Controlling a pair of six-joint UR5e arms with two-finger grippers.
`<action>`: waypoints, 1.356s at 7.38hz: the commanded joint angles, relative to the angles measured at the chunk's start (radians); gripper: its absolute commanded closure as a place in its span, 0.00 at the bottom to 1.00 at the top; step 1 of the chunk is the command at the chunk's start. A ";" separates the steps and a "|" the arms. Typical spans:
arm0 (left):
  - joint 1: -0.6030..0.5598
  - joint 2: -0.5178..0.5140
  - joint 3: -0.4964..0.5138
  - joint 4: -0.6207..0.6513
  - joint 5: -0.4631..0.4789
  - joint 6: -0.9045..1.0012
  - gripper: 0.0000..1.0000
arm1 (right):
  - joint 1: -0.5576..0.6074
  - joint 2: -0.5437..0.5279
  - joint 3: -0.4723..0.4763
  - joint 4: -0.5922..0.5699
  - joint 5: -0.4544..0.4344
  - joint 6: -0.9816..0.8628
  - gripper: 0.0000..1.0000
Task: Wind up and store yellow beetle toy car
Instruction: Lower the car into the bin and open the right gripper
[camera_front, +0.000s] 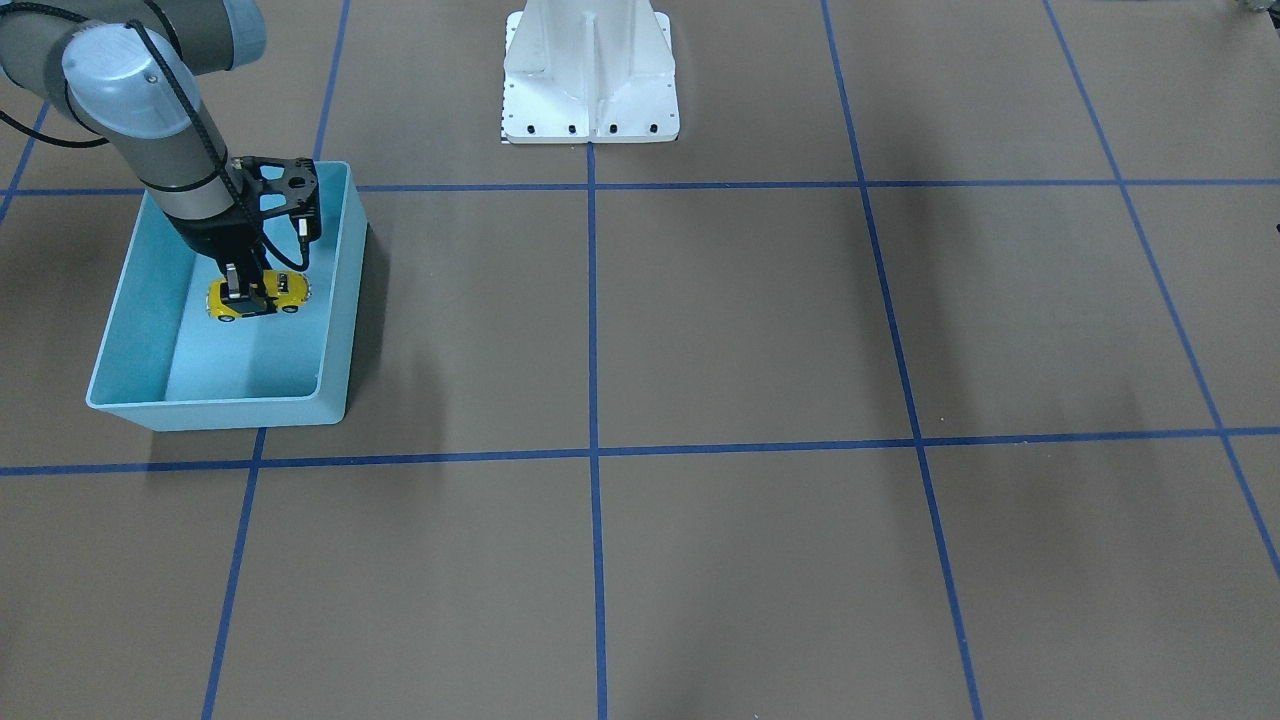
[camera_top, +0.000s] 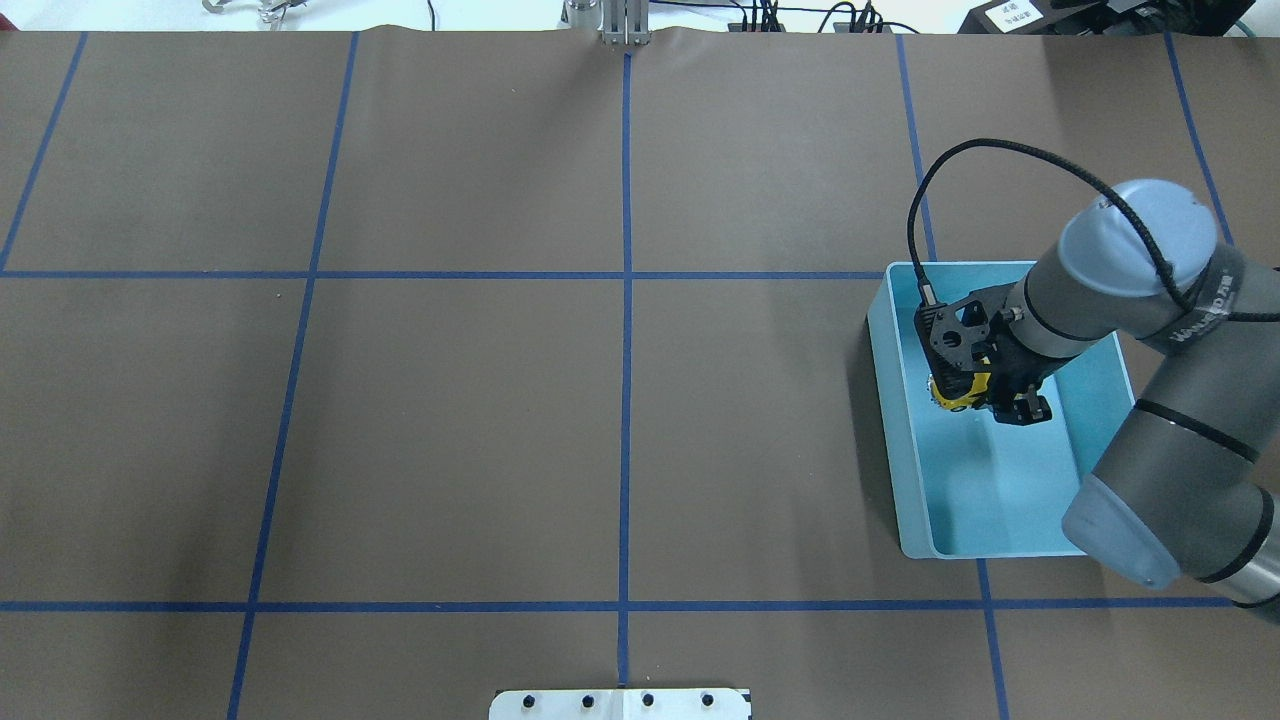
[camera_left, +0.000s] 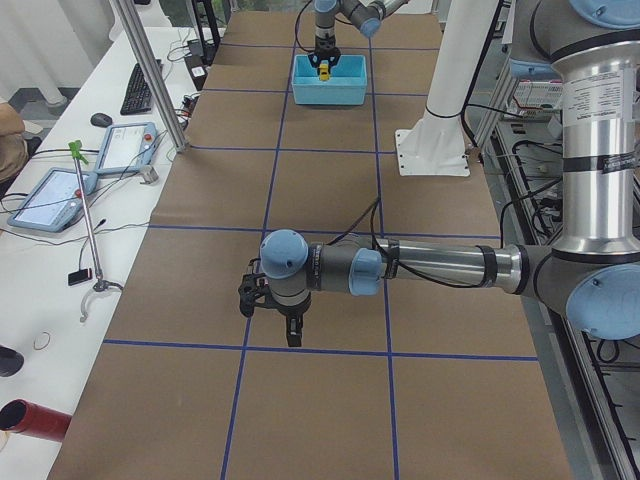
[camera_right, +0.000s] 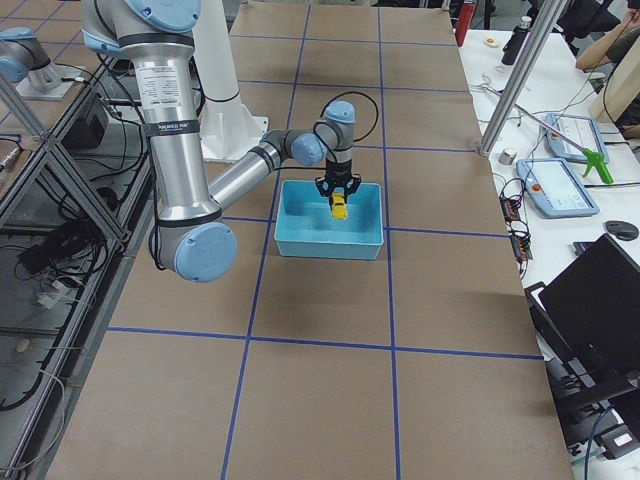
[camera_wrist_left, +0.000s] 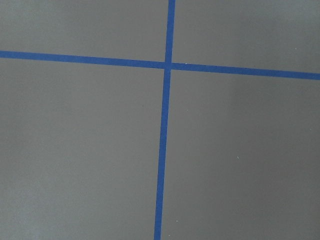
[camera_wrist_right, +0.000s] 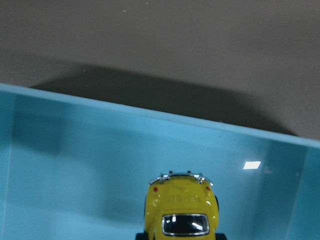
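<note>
The yellow beetle toy car (camera_front: 258, 297) is inside the light blue bin (camera_front: 335, 300), low over its floor. My right gripper (camera_front: 247, 290) points down into the bin with its fingers across the car's middle, shut on it. The car also shows in the overhead view (camera_top: 955, 392), partly hidden under the gripper (camera_top: 990, 400). In the right wrist view its rear window and roof (camera_wrist_right: 182, 210) sit at the bottom edge, facing the bin's wall (camera_wrist_right: 150, 140). My left gripper (camera_left: 288, 335) shows only in the exterior left view, low over the bare table; I cannot tell whether it is open.
The bin (camera_top: 900, 450) sits on the robot's right half of the brown table with its blue tape grid. The white robot base (camera_front: 590, 80) stands at the table's middle. The left wrist view shows only a tape crossing (camera_wrist_left: 167, 65).
</note>
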 joint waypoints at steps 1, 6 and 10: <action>0.000 -0.003 0.000 0.000 0.000 0.000 0.00 | -0.054 -0.014 -0.033 0.031 -0.004 0.088 1.00; 0.000 -0.003 0.000 0.000 0.000 0.000 0.00 | -0.061 -0.048 -0.044 0.095 0.003 0.088 0.00; 0.000 -0.009 0.000 0.001 0.000 0.000 0.00 | 0.045 -0.060 0.052 0.083 0.047 0.107 0.00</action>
